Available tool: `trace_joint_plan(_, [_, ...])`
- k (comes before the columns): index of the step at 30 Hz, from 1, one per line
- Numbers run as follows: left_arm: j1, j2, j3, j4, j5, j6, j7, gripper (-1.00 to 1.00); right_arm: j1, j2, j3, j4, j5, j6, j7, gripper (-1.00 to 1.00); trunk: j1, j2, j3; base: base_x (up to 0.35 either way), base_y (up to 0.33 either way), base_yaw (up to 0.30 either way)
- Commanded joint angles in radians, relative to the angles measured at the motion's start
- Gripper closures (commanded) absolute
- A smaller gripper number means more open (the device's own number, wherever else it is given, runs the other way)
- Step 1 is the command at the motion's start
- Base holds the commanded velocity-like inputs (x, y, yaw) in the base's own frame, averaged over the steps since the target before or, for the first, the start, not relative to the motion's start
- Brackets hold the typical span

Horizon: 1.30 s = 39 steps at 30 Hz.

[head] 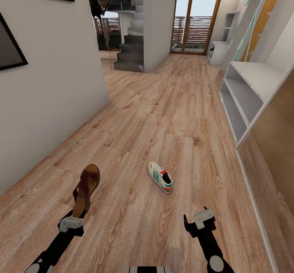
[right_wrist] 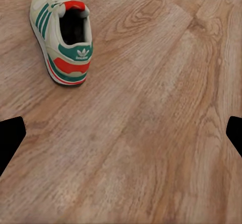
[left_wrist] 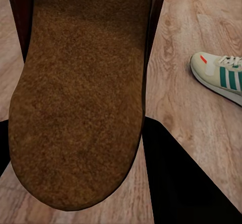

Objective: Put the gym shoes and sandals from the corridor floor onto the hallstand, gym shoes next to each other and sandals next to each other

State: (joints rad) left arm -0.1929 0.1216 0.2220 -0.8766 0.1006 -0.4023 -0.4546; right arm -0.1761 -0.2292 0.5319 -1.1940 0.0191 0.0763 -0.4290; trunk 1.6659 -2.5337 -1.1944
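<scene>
Left gripper (head: 72, 222) seen clamped on brown sandal (head: 86, 189), raised off corridor floor (head: 163, 117); right gripper (head: 200, 220) held apart, empty; one gym shoe (head: 161, 177) left lying between arms; hallstand (head: 249, 95) at right seen bare; nothing placed yet.

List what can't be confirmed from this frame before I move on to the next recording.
- Sandal strap side: left wrist view shows its sole, covering where the left hand grips it.
- Gym shoe: heel cut off by the left wrist view's edge.
- Hallstand shelves: near end cut off by the brown panel in the head view.
</scene>
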Motion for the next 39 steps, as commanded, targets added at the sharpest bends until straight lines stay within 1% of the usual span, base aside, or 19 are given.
trace_joint_plan(1, [-0.001,0.000,0.002,0.001,0.007,0.000,-0.009,1.00,-0.001,-0.001,0.003,0.000,0.001,0.008,-0.003,-1.00,0.000,0.000,-0.001,0.000,0.000,0.000])
trace_joint_plan(7, [0.000,0.001,0.002,0.001,0.004,0.001,-0.006,1.00,-0.003,-0.001,-0.003,0.004,-0.005,0.008,0.012,-1.00,0.000,0.000,-0.001,0.065,0.000,0.000])
trace_joint_plan(11, [0.000,0.001,0.001,0.001,0.001,0.001,-0.005,1.00,-0.002,-0.001,-0.007,0.005,-0.018,0.005,0.020,-1.00,0.000,0.000,-0.001,0.235,-0.004,0.000])
trace_joint_plan(19, [-0.001,0.001,0.001,0.001,0.001,0.000,-0.006,1.00,0.001,-0.001,-0.005,0.005,-0.021,-0.007,0.019,-1.00,0.000,0.000,-0.001,0.205,-0.026,0.000])
trace_joint_plan(31, [0.000,0.000,0.001,0.001,0.001,-0.001,-0.004,1.00,0.001,0.003,-0.003,0.005,-0.022,-0.013,0.016,-1.00,0.000,0.000,-0.001,0.046,-0.006,0.003])
trace_joint_plan(34, [0.000,0.000,0.000,0.001,0.001,-0.001,-0.004,1.00,0.001,0.013,-0.004,0.005,-0.021,-0.013,0.011,-1.00,0.000,0.000,-0.001,0.009,-0.001,0.120])
trace_joint_plan(39, [0.000,0.000,0.000,0.001,0.001,-0.001,-0.004,1.00,0.001,0.017,-0.004,0.005,-0.021,-0.013,0.005,-1.00,0.000,0.000,-0.002,0.003,0.000,0.224])
